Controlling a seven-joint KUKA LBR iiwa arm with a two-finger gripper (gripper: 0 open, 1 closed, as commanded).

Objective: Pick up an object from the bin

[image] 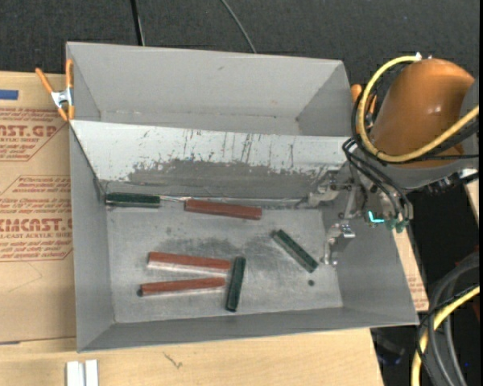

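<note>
Beside the rightmost green bar (295, 250), the tool (332, 254) ends indistinctly.

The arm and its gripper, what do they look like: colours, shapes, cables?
A rounded orange cover sits on the wrist, with yellow cables and black cables looped about it. The gripper is bare silver metal, with a small teal part beside it.
</note>
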